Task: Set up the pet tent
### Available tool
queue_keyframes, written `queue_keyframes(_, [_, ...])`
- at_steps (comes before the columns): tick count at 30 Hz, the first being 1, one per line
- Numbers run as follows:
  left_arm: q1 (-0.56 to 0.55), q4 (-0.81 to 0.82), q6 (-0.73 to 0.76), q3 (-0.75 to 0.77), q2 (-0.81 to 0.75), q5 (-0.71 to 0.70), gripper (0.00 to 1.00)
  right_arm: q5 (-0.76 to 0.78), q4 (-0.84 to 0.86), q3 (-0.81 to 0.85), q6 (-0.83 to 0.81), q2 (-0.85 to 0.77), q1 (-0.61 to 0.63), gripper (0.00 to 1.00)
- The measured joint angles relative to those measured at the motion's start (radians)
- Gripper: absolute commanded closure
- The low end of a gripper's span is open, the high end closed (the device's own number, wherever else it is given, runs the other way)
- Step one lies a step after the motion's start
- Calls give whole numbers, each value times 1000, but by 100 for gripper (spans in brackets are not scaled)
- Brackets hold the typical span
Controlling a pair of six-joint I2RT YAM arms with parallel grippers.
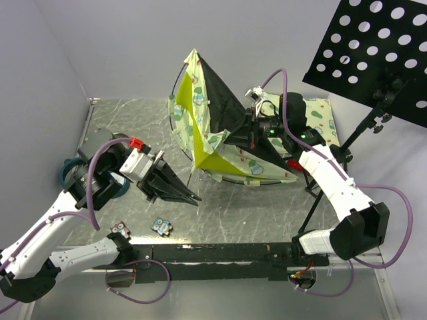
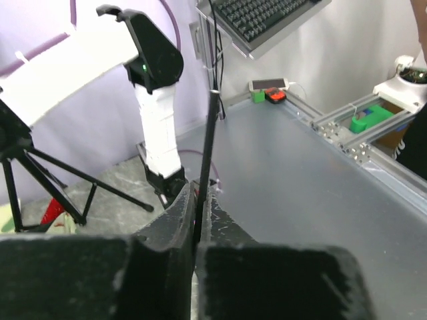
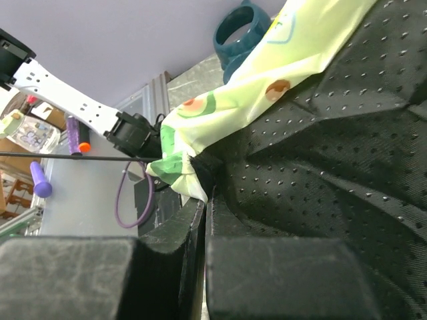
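Observation:
The pet tent (image 1: 200,113) stands half raised at the table's middle, with cream-green avocado print, a lime-yellow panel (image 1: 217,159) and a black base sheet (image 1: 220,93) turned up. My right gripper (image 1: 239,137) is shut on the tent's corner, where printed fabric meets the black sheet (image 3: 200,175); its jaws (image 3: 207,197) are closed on that fabric. My left gripper (image 1: 195,198) is held high in front of the tent, shut on a thin black pole (image 2: 208,147) that runs up between its jaws (image 2: 200,193). The same pole (image 3: 67,155) shows as a thin line in the right wrist view.
A flat mat of similar print (image 1: 317,110) lies at the back right under the right arm. A black perforated board (image 1: 373,47) on a tripod stands at the right. A teal ring (image 1: 69,175) sits at the left. Two small toys (image 1: 161,227) lie near the front rail.

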Motion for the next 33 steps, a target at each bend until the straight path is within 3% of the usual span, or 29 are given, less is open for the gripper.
queue_keyframes(5, [13,64,-92,-2,-1,-27,99,-2,-4,0,11,0,13,100])
queue_keyframes(9, [84,90,-216,-47,11,-45,99,1,25,0,64,0,33,100])
queue_keyframes(14, [127,31,-294,10,174,-46,99,12,83,-11,144,0,69,100])
queue_keyframes(29, [236,232,-513,-276,157,-51,99,-17,206,-62,354,-10,103,100])
queue_keyframes(33, [253,172,-577,-361,162,-39,99,-16,286,-62,385,-52,95,100])
